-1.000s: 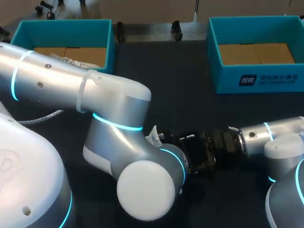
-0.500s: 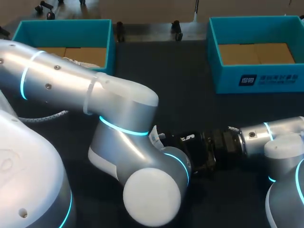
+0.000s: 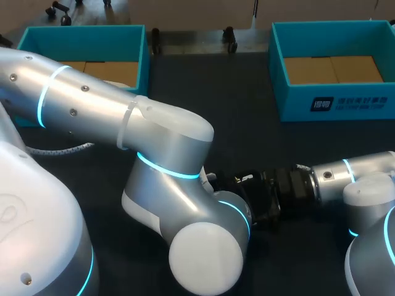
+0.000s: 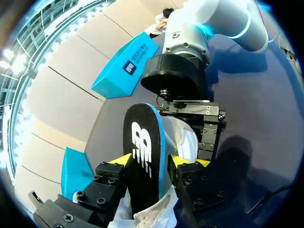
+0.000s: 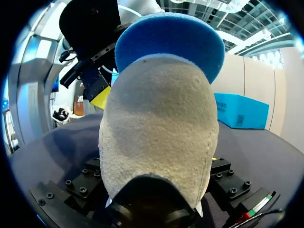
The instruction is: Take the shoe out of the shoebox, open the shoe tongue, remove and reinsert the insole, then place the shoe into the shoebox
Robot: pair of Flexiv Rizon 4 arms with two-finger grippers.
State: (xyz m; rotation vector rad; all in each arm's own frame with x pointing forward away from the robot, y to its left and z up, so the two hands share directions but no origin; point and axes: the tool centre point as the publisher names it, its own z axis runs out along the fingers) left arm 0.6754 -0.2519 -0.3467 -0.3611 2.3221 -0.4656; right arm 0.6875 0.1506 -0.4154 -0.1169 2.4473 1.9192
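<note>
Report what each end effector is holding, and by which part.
The left end effector clamps the black, blue-edged foam insole at its two side edges. The right end effector appears to grip the cream suede shoe by its sides.

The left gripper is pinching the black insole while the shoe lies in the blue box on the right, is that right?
Not quite. The left gripper does pinch the black insole, but the shoe is not in the box: it sits in the right gripper, as the right wrist view shows.
</note>
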